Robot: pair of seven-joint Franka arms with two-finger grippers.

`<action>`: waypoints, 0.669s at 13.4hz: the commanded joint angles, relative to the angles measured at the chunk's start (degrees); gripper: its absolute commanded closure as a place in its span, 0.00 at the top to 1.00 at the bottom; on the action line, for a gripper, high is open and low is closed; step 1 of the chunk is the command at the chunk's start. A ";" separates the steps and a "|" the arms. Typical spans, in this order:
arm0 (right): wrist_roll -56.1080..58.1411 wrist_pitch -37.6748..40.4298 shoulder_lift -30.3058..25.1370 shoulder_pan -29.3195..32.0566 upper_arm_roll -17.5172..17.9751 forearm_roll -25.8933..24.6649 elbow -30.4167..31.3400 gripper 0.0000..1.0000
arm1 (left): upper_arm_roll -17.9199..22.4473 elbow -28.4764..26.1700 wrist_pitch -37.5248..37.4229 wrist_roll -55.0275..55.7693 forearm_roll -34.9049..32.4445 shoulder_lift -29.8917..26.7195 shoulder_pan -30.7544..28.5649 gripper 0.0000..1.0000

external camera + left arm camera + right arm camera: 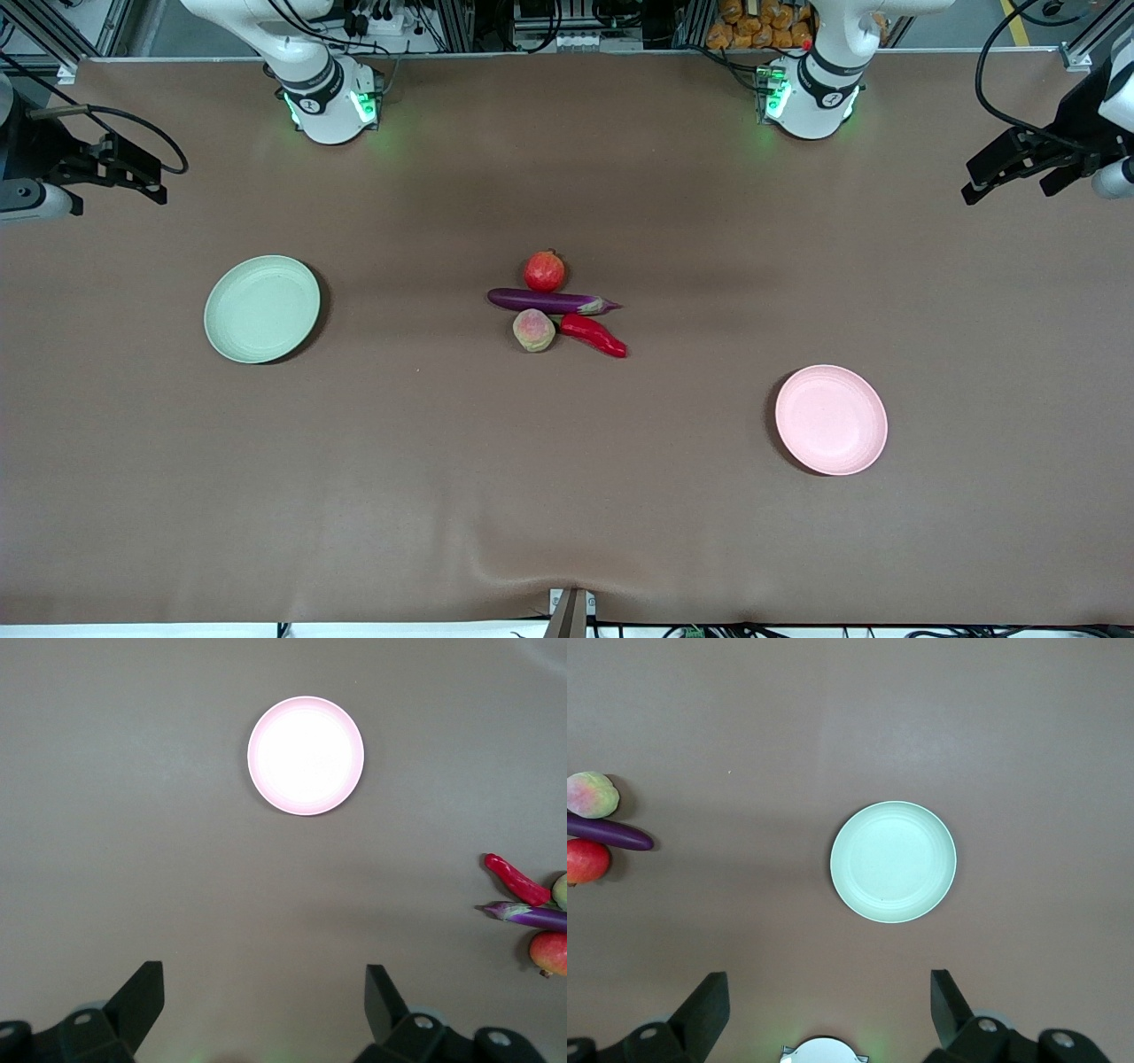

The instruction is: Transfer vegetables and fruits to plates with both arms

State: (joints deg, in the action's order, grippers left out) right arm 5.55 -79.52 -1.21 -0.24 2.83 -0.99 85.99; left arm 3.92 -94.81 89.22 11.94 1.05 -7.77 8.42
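Mid-table lies a tight cluster: a red pomegranate, a purple eggplant just nearer the front camera, then a peach beside a red chili pepper. An empty pale green plate sits toward the right arm's end. An empty pink plate sits toward the left arm's end. My left gripper hangs open, high over its end of the table. My right gripper hangs open, high over its own end. Neither holds anything.
The right arm's base and the left arm's base stand along the table edge farthest from the front camera. The brown table cover has a wrinkle at the edge nearest that camera. Wide bare cloth separates the cluster from each plate.
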 commanded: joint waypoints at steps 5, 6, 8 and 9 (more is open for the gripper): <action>0.52 -0.46 0.16 0.50 -0.46 3.10 -0.48 1.00 | 0.39 3.75 -3.70 0.36 -1.66 1.88 -0.42 1.00; 0.52 -0.90 0.16 0.50 -0.46 3.10 -0.39 1.00 | 0.13 3.58 -3.87 0.28 -2.19 1.79 -0.42 1.00; 0.52 -1.16 0.16 0.85 -0.46 3.10 0.05 1.00 | 0.04 3.58 -4.58 0.19 -2.45 1.71 -0.51 1.00; 0.52 -1.08 0.16 0.94 -0.46 3.10 0.05 1.00 | 0.04 3.49 -4.58 0.01 -2.45 1.62 -0.51 1.00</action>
State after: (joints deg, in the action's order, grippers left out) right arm 5.55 -80.35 -1.10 -0.11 2.31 1.04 86.10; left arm 4.24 -93.11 86.36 12.05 -0.13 -6.88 8.11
